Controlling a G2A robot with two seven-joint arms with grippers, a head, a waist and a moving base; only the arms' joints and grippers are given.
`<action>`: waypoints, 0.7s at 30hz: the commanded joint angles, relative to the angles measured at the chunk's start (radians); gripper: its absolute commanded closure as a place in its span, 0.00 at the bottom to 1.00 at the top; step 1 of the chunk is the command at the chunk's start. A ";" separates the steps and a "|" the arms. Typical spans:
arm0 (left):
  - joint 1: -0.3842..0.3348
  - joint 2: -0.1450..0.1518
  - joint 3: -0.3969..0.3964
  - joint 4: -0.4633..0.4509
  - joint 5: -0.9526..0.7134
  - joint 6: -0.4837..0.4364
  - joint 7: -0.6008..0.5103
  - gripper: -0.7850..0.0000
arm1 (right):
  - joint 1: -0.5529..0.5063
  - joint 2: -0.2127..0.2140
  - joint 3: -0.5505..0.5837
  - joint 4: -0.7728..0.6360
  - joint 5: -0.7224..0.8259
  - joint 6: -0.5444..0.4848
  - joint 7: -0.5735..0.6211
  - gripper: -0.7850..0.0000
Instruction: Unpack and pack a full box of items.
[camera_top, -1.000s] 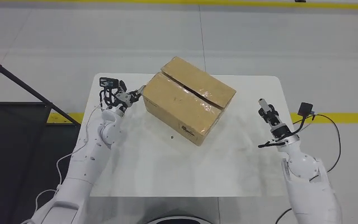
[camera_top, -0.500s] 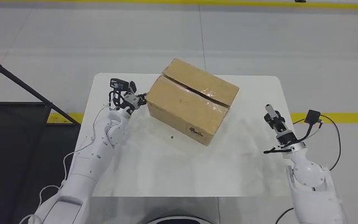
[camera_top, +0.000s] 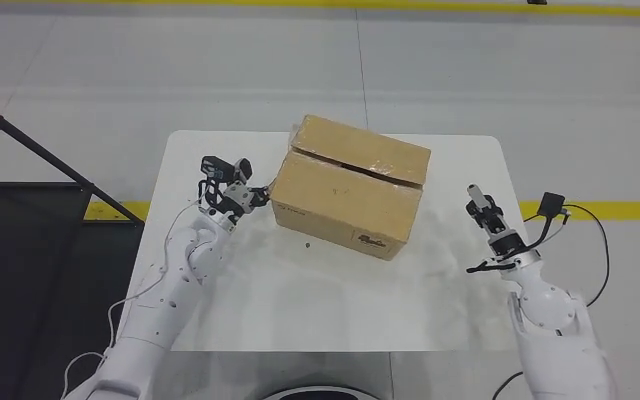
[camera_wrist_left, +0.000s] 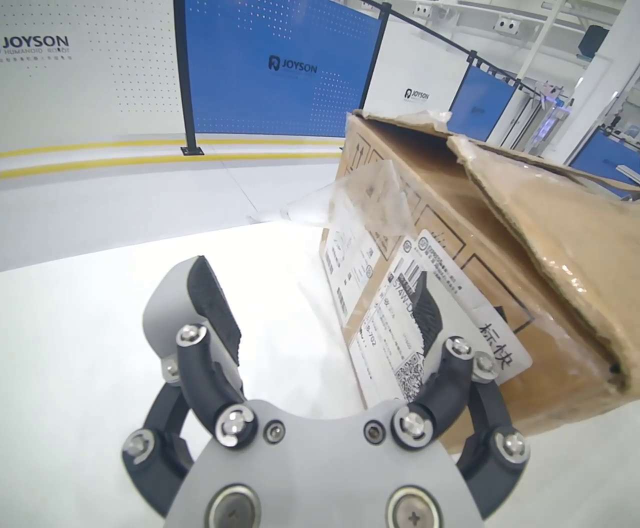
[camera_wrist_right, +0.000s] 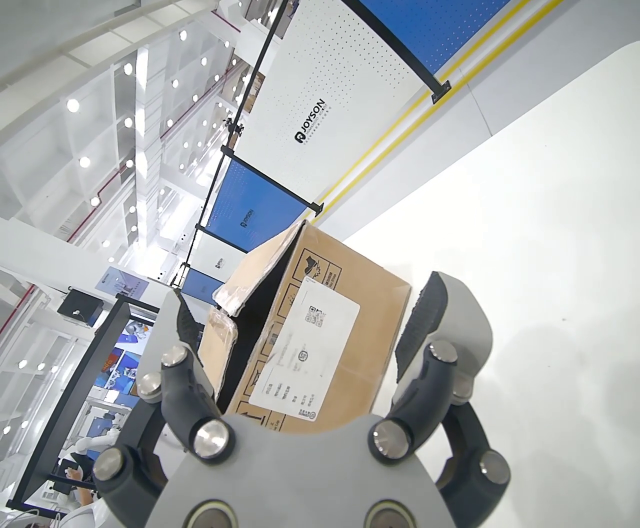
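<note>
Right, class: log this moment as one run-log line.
left gripper: open, at box end; right gripper: open, clear of box; box: on table, flaps unsealed

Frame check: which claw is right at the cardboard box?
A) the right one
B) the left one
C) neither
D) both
B: the left claw sits open at the labelled end of the box, while the right claw, also open, stands off from the other end with a clear gap between.
</note>
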 joint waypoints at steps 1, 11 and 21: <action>0.021 0.003 -0.004 -0.030 0.005 -0.009 -0.006 0.00 | 0.002 0.000 -0.001 0.001 -0.001 0.000 0.001 0.00; 0.095 0.017 -0.014 -0.123 0.026 -0.089 -0.037 0.00 | 0.008 0.001 -0.011 0.000 -0.003 0.000 0.000 0.00; 0.127 0.027 -0.011 -0.152 0.042 -0.158 -0.070 0.00 | 0.019 0.001 -0.028 0.004 -0.003 0.010 -0.005 0.00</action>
